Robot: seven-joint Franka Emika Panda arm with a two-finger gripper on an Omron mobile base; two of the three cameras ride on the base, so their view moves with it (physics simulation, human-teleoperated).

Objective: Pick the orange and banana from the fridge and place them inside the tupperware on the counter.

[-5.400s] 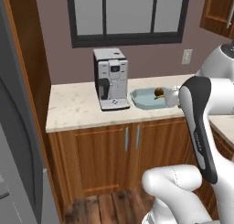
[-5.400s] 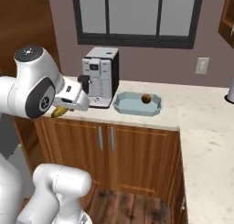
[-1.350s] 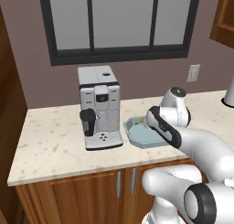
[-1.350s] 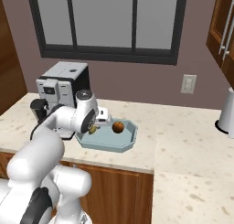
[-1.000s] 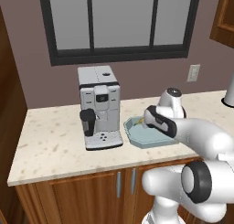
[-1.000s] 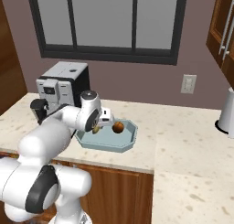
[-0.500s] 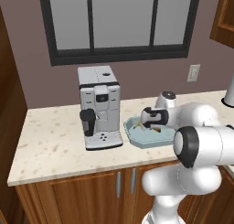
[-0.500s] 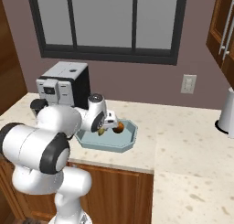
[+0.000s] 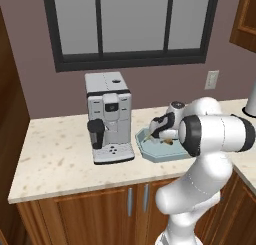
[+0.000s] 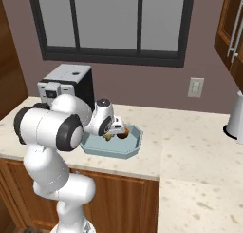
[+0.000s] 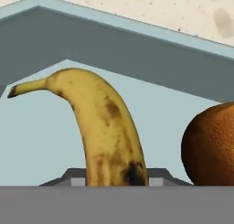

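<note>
We start at nine o'clock in the left base view, where the coffee machine (image 9: 109, 116) stands on the beige desk (image 9: 55, 159), and just to its three o'clock side sits the pale blue tupperware (image 9: 150, 151), close by but apart from it. Above it we see the dark-framed window (image 9: 132, 26), and at one o'clock on the wall a pale outlet (image 9: 212, 79).

Moving right, the tool (image 9: 161, 135) dips into the tray from its three o'clock side. In the right base view we pick up the same tray (image 10: 133, 146) near the centre, the machine (image 10: 66, 87) at ten o'clock behind the white arm, and a white kettle-like jug (image 10: 236, 115) out at three o'clock on the desk.

In the hand view the banana (image 11: 98, 127) fills the middle, lying in the tray with its stem curling toward nine o'clock. Its lower end sits right between the fingertips, so we read the tool as narrow, pinched on the banana, just barely starting to ease. At three o'clock of the banana, close beside it with a strip of tray floor between, rests the orange (image 11: 210, 145), also inside the tray. In the right base view we catch the orange (image 10: 123, 133) just past the tool (image 10: 112, 133).
</note>
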